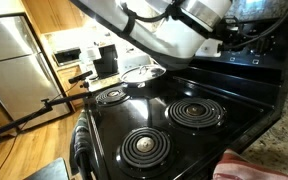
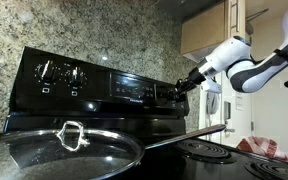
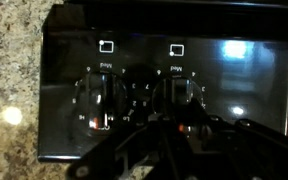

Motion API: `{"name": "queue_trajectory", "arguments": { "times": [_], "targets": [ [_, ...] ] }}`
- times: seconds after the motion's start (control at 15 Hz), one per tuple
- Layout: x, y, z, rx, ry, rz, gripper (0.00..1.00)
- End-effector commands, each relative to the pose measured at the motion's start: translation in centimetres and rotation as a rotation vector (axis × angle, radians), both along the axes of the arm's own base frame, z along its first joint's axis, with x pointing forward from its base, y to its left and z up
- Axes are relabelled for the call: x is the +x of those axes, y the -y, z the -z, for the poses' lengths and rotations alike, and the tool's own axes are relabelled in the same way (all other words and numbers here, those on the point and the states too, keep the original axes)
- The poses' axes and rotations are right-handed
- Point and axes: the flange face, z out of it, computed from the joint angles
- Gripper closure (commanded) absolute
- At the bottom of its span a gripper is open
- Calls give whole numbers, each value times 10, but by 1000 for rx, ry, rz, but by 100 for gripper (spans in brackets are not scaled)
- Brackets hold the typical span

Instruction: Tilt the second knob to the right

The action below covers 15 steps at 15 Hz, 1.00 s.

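knobs point(image 3: 99, 100): 2, round, black, wrist view | coil burners point(image 1: 196, 112): 3, spiral metal | control panel point(image 3: 234, 80): glossy black | gripper point(image 2: 185, 82): at panel, most likely holding a knob

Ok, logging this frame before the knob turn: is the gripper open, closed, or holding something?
Gripper: most likely holding a knob; it blends into the dark control panel.

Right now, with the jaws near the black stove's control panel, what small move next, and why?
Probably turn the right-hand round black knob slightly. In the wrist view the jaws sit low, most likely gripping it.
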Motion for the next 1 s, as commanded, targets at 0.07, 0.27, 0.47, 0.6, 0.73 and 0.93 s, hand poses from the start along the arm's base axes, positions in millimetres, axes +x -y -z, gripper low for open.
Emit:
{"name": "queue_trajectory", "arguments": {
  "times": [0.07,0.27,0.47,0.6,0.73,0.93],
  "targets": [
    [8,-3,-5,3,19,-20,94],
    [16,-2,-4,2,23,-8,94],
    [19,-5,-4,16,20,-3,94],
    [23,-7,-11,27,31,10,94],
    [27,-9,-15,39,31,16,94],
    [34,-13,-18,45,16,18,94]
  ]
}}
